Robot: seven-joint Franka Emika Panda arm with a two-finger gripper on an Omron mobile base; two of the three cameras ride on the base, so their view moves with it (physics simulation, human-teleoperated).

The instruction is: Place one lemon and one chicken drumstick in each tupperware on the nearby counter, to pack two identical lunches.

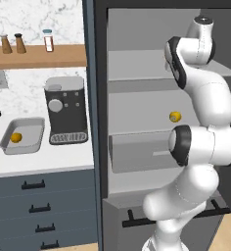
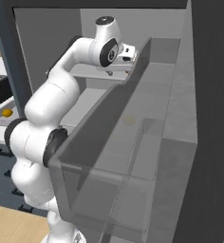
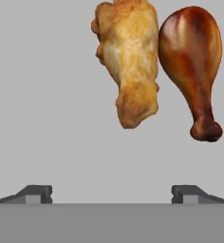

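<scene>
An open fridge (image 1: pixel 151 122) with pale grey shelves stands right of a white counter (image 1: pixel 44 159) over slate-blue drawers. The arm hides much of the fridge interior in the left base view, and a door bin blocks the shelves in the right base view. The gripper (image 2: pixel 128 54) reaches onto an upper shelf, its jaws spread wide and empty. In the hand view two drumsticks lie side by side, touching: a pale one (image 3: pixel 129 61) and a dark one (image 3: pixel 192 66), long axes running toward the camera, bone ends nearest. A lemon (image 1: pixel 174 116) sits on a middle shelf. Another lemon (image 1: pixel 16 138) lies in a tupperware (image 1: pixel 36 139) on the counter beside a coffee machine (image 1: pixel 66 110).
</scene>
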